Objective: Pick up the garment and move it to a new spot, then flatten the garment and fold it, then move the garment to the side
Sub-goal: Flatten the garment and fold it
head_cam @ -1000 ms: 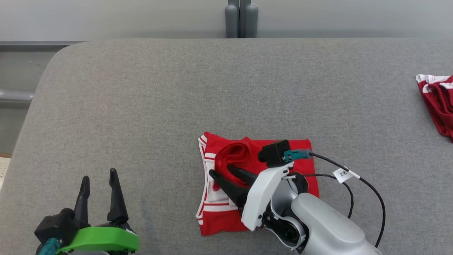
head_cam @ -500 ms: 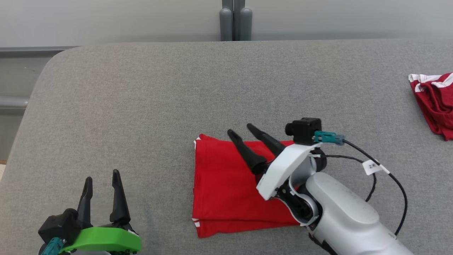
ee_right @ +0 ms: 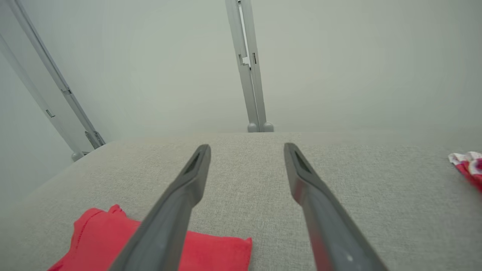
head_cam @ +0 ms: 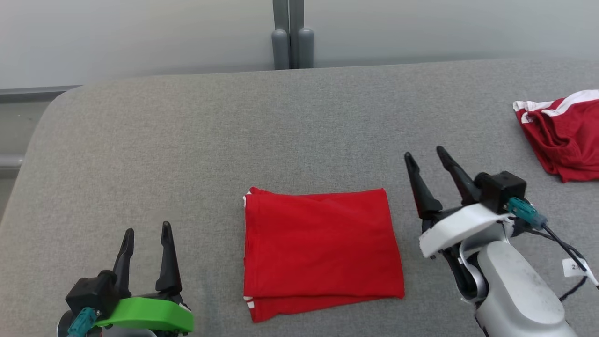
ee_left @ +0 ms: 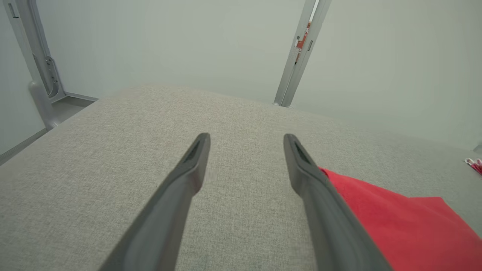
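Down close, the left end effector [head_cam: 147, 228] has its two fingers spread and holds nothing. Just past it, the red garment [head_cam: 323, 243] lies folded flat on the grey tabletop [head_cam: 187, 140]. The right end effector [head_cam: 424, 152] is beside it, spread and empty too. The folding looks done. Next, one end effector must pinch an edge and move the garment aside. Far off lies another red cloth [head_cam: 561, 135].

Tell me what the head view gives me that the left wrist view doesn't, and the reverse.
Head view adds: the right end effector, open, apart from and right of the folded red garment, whose whole outline lies in sight. Left wrist view adds: the slotted inner faces of the left end effector fingers. Both: the open left end effector, the grey table, part of the garment, the upright post behind.
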Motion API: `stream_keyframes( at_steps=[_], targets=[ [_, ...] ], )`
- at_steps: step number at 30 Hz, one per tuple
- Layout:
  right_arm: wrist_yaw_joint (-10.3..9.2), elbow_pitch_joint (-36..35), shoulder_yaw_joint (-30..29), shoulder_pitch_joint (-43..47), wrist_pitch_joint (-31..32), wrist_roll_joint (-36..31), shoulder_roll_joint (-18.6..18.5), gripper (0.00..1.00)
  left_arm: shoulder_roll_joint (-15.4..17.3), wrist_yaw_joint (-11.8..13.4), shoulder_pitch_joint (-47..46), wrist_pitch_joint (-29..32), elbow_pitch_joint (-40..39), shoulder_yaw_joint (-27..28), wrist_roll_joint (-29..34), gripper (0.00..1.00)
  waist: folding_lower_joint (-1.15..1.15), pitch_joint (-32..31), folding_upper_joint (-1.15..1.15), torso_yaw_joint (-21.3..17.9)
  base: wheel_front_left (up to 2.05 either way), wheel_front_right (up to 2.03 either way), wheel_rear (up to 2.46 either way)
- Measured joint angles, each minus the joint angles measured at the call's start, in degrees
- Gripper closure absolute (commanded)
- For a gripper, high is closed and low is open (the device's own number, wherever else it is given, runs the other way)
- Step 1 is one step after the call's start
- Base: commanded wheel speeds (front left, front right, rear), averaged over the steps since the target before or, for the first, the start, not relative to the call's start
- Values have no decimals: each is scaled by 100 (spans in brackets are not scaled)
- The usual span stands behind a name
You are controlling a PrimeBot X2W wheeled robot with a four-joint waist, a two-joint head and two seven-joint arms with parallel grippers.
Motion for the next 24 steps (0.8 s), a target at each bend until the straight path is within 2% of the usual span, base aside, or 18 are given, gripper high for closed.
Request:
stream_keyframes(
  at_steps=[4,9,14,24],
  targets=[
    [1,-711,-645,510,-7,-753,185,0,-38,-16,-1,-7,114,24,41,0,0,-68,0,-116,0,0,0],
    [0,-1128,-1091,1221,-7,-1038,463,0,-77,-24,81,-26,214,149,148,0,0,-156,0,-252,0,0,0],
    [0,-1233,-1248,1463,-7,-1040,560,0,-196,-49,264,-34,148,375,324,0,0,-211,0,-346,0,0,0],
    [0,-1250,-1294,1523,-8,-1042,606,0,-415,-287,388,-34,163,655,637,0,0,-255,0,-325,0,0,0]
  ],
)
